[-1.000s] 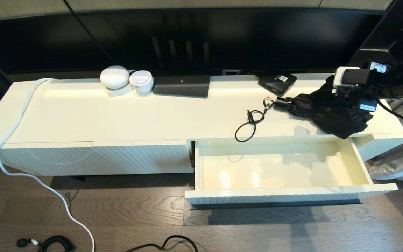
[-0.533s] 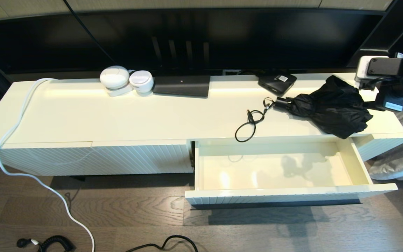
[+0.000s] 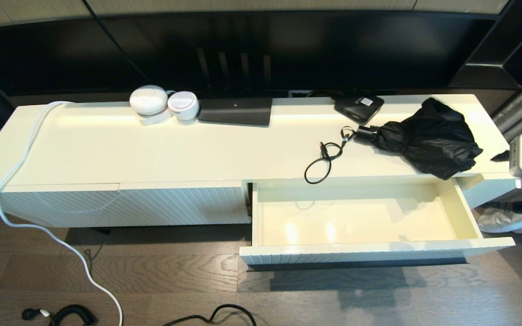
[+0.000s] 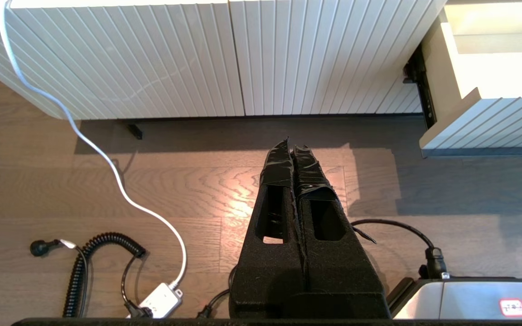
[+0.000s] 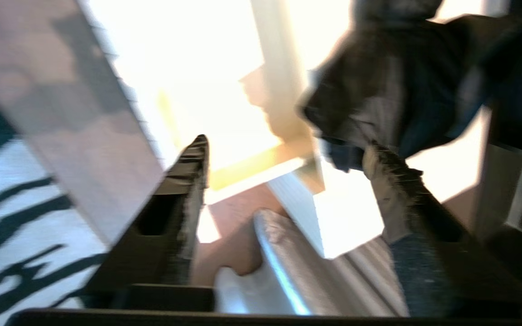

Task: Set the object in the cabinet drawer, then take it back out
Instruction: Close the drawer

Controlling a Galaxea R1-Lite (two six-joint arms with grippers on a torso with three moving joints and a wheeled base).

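Folded black umbrella (image 3: 428, 138) on bench (image 3: 152, 149) at 2 o'clock — drawer (image 3: 360, 246) pulled out, nothing inside. Right gripper (image 5: 288, 158) jaws apart, gripping nothing; left gripper (image 4: 292, 149) jaws clenched.

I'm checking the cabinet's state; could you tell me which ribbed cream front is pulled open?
The wide cream-white ribbed drawer on the right is open, its glossy interior empty. The ribbed cream panels to its left sit shut.
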